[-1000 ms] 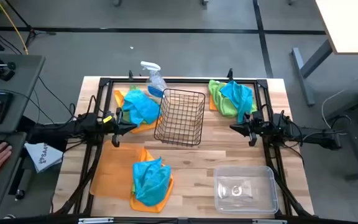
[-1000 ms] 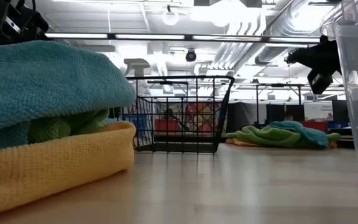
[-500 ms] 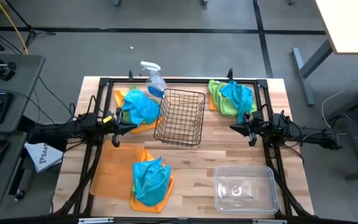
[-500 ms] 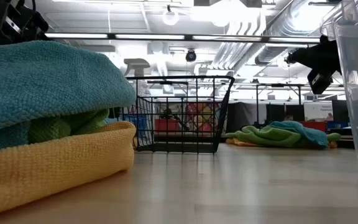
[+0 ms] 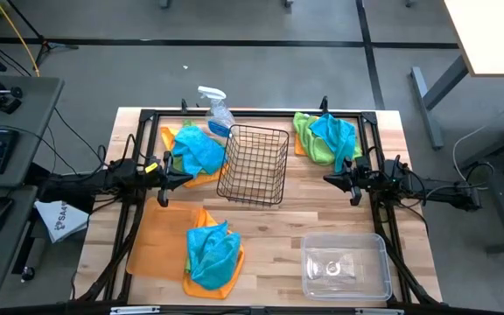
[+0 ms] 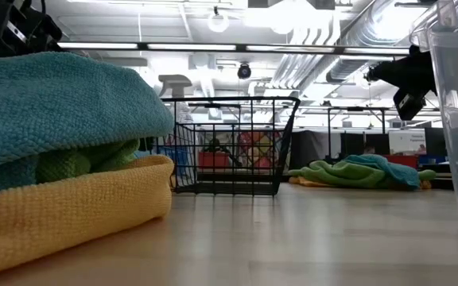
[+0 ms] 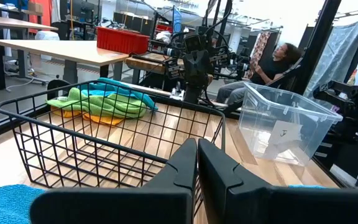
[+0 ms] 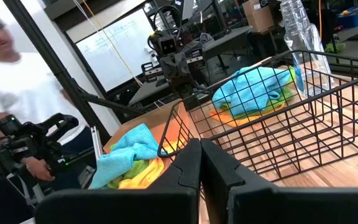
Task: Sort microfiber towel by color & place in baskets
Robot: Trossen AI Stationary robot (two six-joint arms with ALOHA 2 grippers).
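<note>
Both jaws were clenched empty, left gripper (image 5: 163, 178) and right gripper (image 5: 350, 181) parked either side of the black wire basket (image 5: 254, 164), probably waiting, since the towel piles (image 5: 212, 254) sat unsorted around the basket.

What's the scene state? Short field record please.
towel piles: three, unsorted: far left, far right, near left on orange tray
wire basket: centre, empty
clear tub: near right, no towels
spray bottle: far edge
left claw: shut, holding nothing, left of basket
right claw: shut, holding nothing, right of basket
</note>
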